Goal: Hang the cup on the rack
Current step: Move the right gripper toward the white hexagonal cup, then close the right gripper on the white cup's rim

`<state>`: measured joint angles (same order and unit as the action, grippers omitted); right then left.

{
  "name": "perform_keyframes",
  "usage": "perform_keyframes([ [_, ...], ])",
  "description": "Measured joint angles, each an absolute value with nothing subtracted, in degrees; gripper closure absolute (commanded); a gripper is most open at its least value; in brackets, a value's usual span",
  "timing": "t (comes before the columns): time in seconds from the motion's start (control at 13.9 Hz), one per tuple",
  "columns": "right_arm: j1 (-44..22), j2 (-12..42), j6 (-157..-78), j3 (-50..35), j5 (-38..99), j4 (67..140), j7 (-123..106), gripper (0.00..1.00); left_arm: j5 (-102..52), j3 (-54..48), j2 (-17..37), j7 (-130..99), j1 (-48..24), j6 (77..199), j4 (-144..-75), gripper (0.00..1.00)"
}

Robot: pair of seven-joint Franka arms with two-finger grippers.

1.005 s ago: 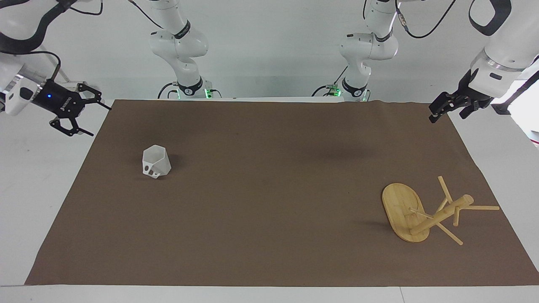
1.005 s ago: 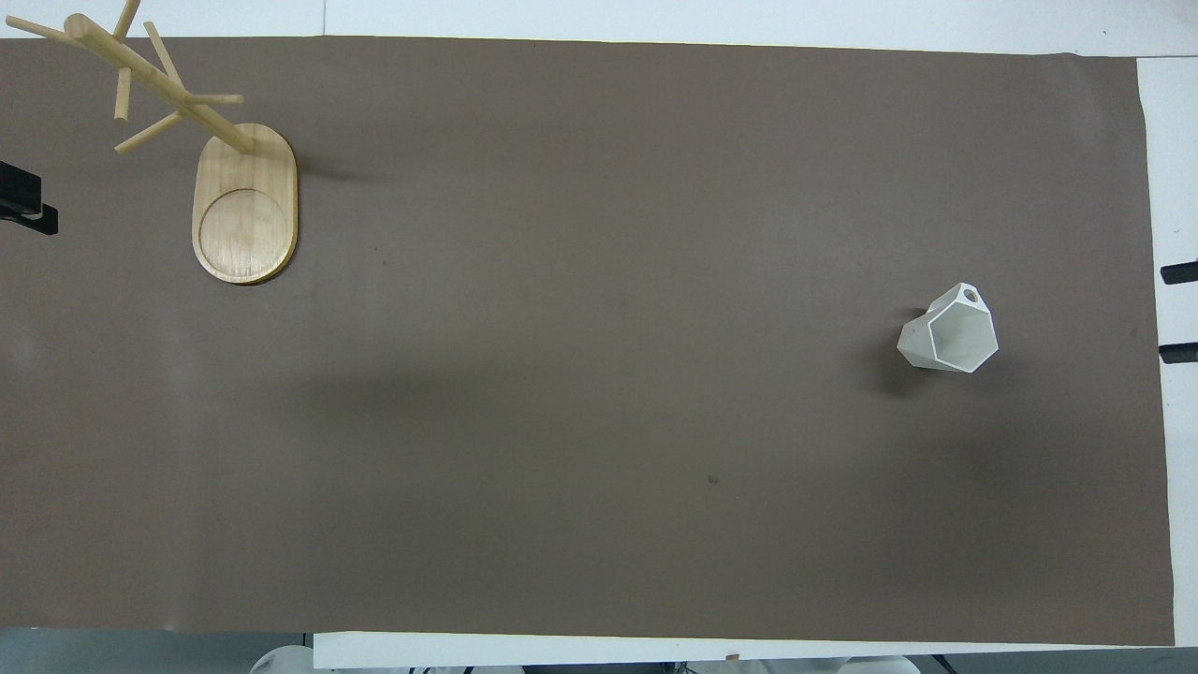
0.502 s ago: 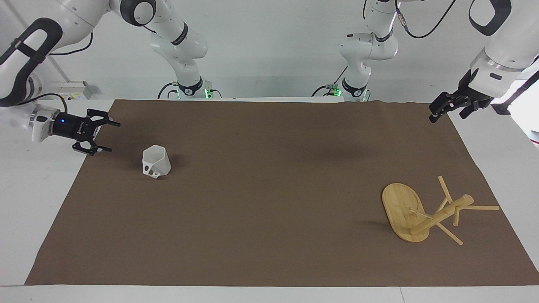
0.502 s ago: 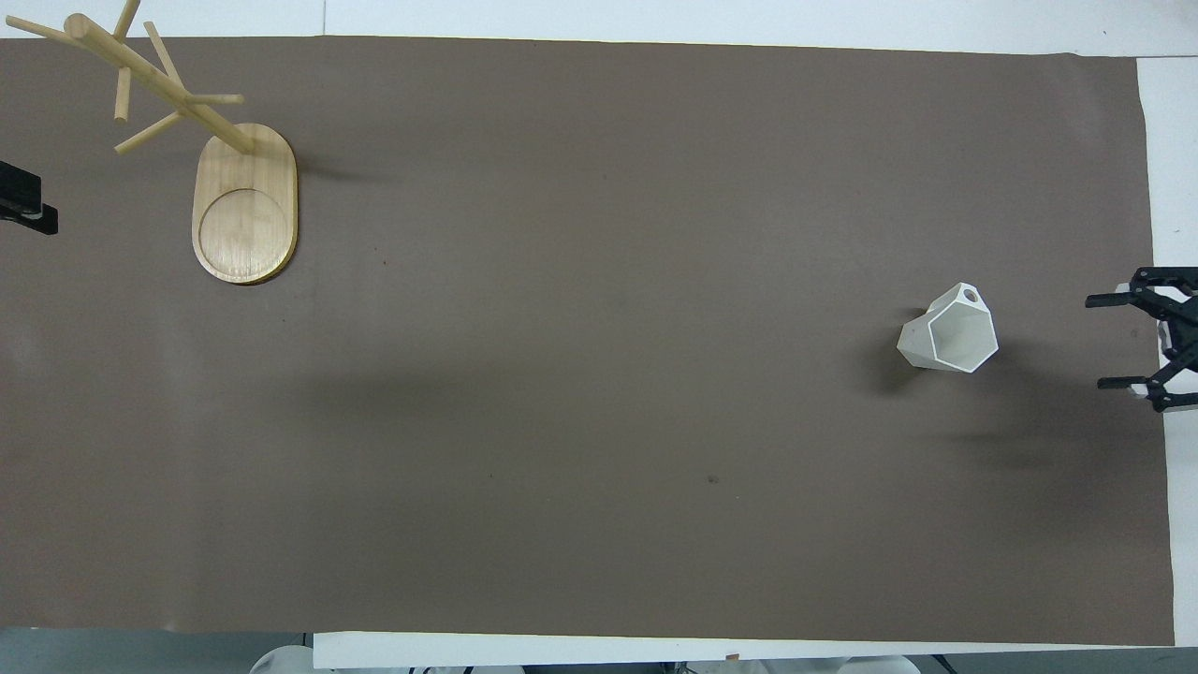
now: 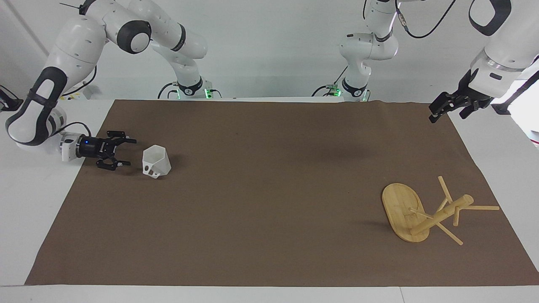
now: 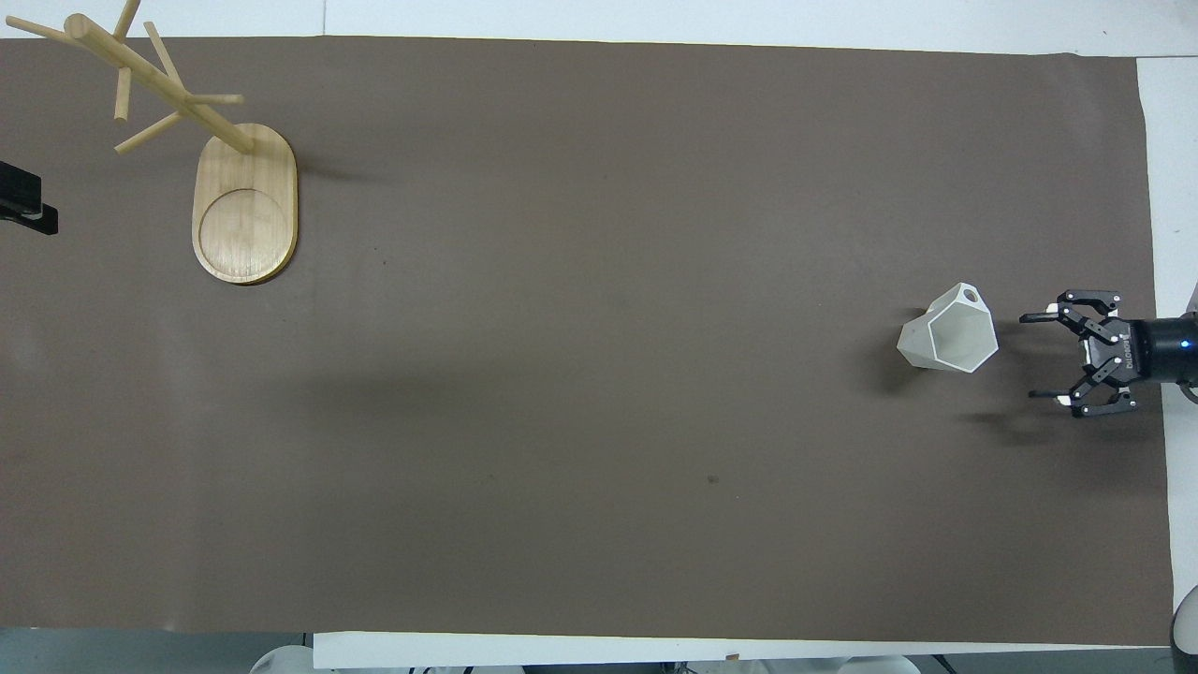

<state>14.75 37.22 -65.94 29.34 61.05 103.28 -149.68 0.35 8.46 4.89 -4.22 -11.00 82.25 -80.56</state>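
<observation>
Lower now in the facing view, the right gripper (image 5: 126, 152), jaws wide and empty, sits mid-left beside the cup (image 5: 156, 161); the left gripper (image 5: 449, 110) waits upper right, seemingly open. Overhead, the cup (image 6: 948, 329) lies mid-right, the rack (image 6: 244, 201) upper left. Light, rigid plastic probably; pinch the faceted wall.

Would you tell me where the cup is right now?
The cup stands on the brown mat toward the right arm's end, just ahead of the open right gripper.

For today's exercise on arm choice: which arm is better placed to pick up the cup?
Right. The right gripper, open, sits low beside the cup; the left gripper waits over the mat's corner near the rack.
</observation>
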Motion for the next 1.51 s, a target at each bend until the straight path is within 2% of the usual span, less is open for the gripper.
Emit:
perform_keyframes([
  [0.43, 14.3, 38.4, -66.3, 28.4, 63.3, 105.3, -155.2, 0.0, 0.3, 8.5, 4.9, -4.2, -11.0, 82.2, -80.6, 0.0],
  [1.51, 8.6, 38.4, -68.8, 28.3, 68.5, 112.0, -155.9, 0.0, 0.3, 8.5, 4.9, -4.2, -11.0, 82.3, -80.6, 0.0],
])
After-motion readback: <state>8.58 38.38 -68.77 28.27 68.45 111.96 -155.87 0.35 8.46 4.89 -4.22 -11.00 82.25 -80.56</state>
